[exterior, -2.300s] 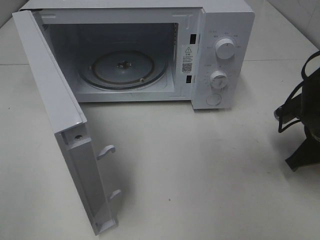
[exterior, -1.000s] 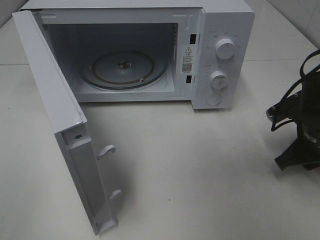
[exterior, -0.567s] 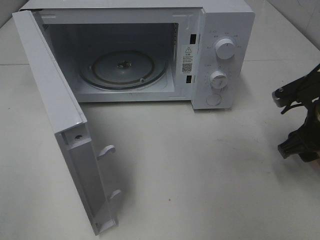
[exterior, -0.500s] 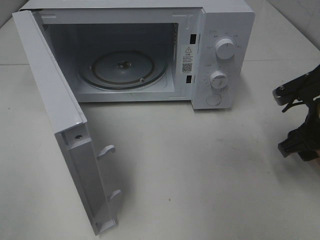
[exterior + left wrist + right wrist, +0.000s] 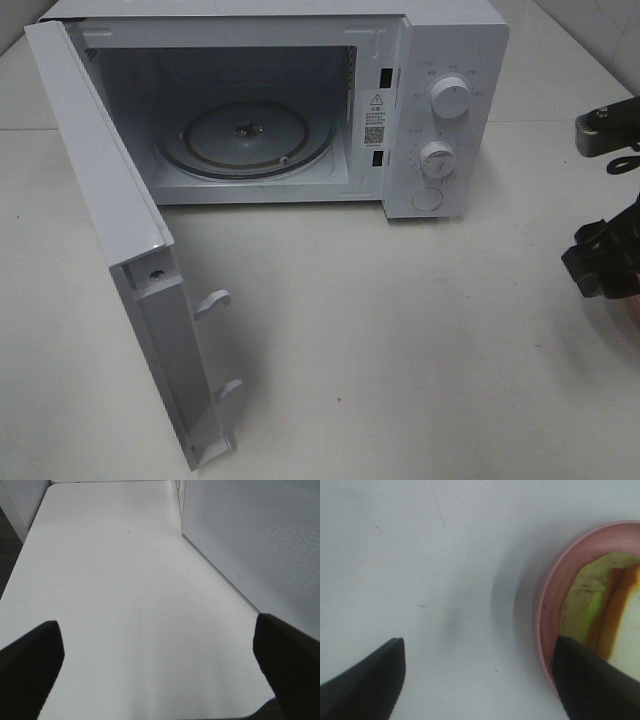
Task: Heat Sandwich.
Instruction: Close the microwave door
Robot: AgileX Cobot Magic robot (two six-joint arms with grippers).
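Microwave [image 5: 300, 110] door [image 5: 120, 250] already open, sandwich [image 5: 600, 610] on pink plate [image 5: 547, 615] not yet grasped, both sets of fingers spread wide and empty

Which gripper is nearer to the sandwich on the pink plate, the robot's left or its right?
Right. The right gripper hangs open just beside the pink plate holding the sandwich. The left gripper is open over bare table beside the microwave door, with no sandwich in its view.

Warning-triangle label [image 5: 376, 119] inside microwave [image 5: 455, 40]; print illegible.
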